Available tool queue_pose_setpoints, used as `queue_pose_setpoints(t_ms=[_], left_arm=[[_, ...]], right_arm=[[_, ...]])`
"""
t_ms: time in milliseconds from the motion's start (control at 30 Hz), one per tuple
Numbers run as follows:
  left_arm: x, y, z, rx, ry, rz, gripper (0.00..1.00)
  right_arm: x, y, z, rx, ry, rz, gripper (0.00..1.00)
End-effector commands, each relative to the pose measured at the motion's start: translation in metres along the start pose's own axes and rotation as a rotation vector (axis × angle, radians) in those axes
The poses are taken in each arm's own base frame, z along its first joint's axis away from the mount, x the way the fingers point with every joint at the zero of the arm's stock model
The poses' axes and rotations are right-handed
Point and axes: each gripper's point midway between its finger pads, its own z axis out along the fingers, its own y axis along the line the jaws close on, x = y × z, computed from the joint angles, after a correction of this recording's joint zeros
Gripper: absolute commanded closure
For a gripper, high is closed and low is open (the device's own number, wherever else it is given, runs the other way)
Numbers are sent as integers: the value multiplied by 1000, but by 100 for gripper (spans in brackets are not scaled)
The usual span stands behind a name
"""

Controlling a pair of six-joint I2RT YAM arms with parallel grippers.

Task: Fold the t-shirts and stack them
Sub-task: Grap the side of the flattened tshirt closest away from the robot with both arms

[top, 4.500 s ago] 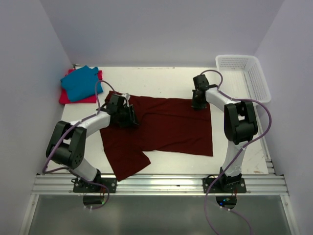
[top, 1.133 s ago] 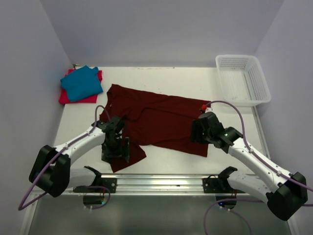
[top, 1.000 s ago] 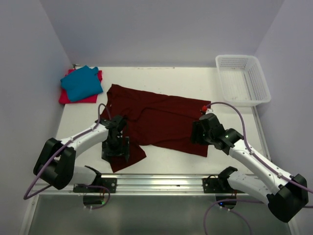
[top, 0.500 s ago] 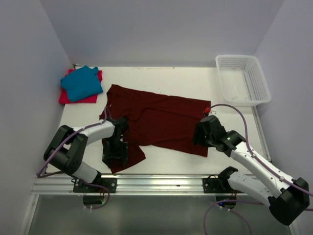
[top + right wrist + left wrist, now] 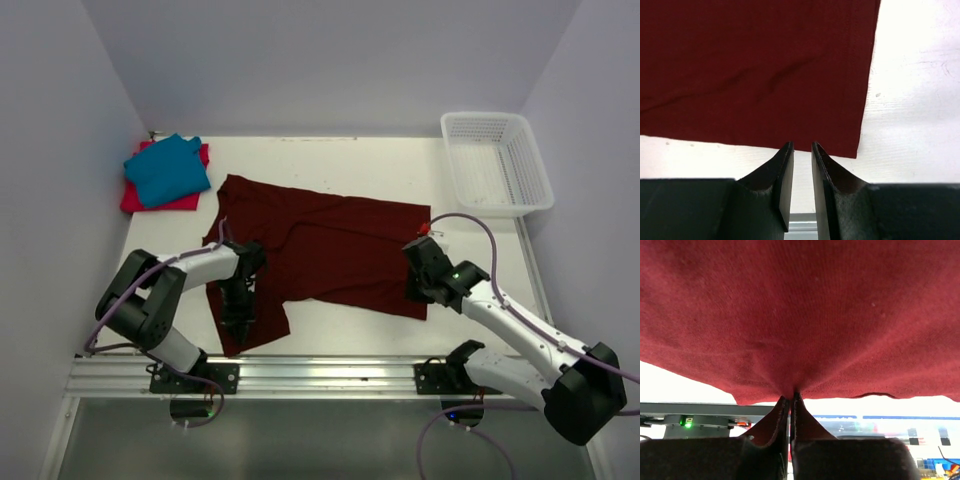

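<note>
A dark maroon t-shirt (image 5: 330, 250) lies spread across the middle of the table. My left gripper (image 5: 240, 316) is at its near-left flap, shut on the hem. In the left wrist view the cloth (image 5: 800, 315) puckers into the closed tips (image 5: 790, 397). My right gripper (image 5: 418, 291) sits at the shirt's near-right corner. In the right wrist view its jaws (image 5: 802, 146) stand a narrow gap apart, tips at the hem of the shirt (image 5: 755, 65), with bare table showing between them. A folded teal t-shirt (image 5: 165, 168) rests on a folded red-pink one (image 5: 135, 200) at the far left.
A white mesh basket (image 5: 485, 117) stands at the far right corner. A metal rail (image 5: 330, 375) with the arm bases runs along the near edge. Walls close in the left, back and right sides.
The left gripper has closed on the shirt's near-left hem. The right gripper's jaws have widened and it has shifted slightly toward the near-right corner.
</note>
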Motion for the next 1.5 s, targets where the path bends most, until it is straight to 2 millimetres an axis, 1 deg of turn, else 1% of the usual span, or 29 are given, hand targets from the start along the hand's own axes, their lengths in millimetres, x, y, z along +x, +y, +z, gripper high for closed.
queue_pose_setpoints(t_ms=[0,133,233,267,300,333,400,433,500,667,700,733,767,800,833,867,933,967,1000,1067,1167,1267,1367,1467], left_arm=[[-3,-6,-7,39,-44,23,100],[-4,-8,-13,58,-77,32,100],[-6,-11,-20,81,-119,37,100],[-6,-12,-23,94,-134,39,100],[-6,-12,-24,99,-143,42,100],[-6,-12,-25,101,-149,43,100],[-6,-14,-28,114,-167,48,100],[-5,-15,-27,116,-161,51,100],[-5,-17,-28,123,-167,59,100],[-3,-19,-31,129,-174,68,100],[-3,-20,-32,131,-178,71,100],[-3,-19,-32,128,-176,70,100],[-3,-19,-33,130,-182,72,100],[-2,-20,-34,132,-179,71,100],[-3,-20,-35,131,-185,73,100],[-3,-20,-36,134,-194,73,100],[-3,-20,-38,136,-198,75,100],[-3,-20,-39,138,-202,76,100],[-3,-20,-39,136,-201,75,100],[-3,-20,-40,139,-206,76,100],[-3,-21,-40,140,-204,78,100],[-2,-22,-41,145,-202,83,100],[-5,-28,-47,162,-215,92,100],[-9,-32,-53,159,-223,100,100]], right_arm=[[4,-10,11,73,-4,35,75],[11,-12,24,97,10,63,76],[16,-16,32,137,24,87,69],[22,-20,37,156,32,90,67],[26,-27,42,193,38,89,58],[29,-29,45,210,45,100,55],[35,-31,51,225,63,105,52],[40,-32,54,236,84,102,52],[43,-33,55,250,96,111,52],[40,-36,52,263,71,142,49],[40,-38,51,268,67,144,55],[41,-39,52,269,67,145,55],[41,-39,52,269,65,145,58],[41,-38,53,262,64,149,74],[42,-38,53,260,65,150,81],[42,-36,52,253,66,151,85],[40,-33,50,236,69,145,80],[39,-32,48,229,68,148,67],[38,-30,44,210,68,147,60],[32,-28,38,197,56,149,49],[26,-30,24,191,37,161,44],[24,-31,14,183,26,173,44],[29,-38,9,207,33,188,44],[39,-46,7,232,55,216,45]])
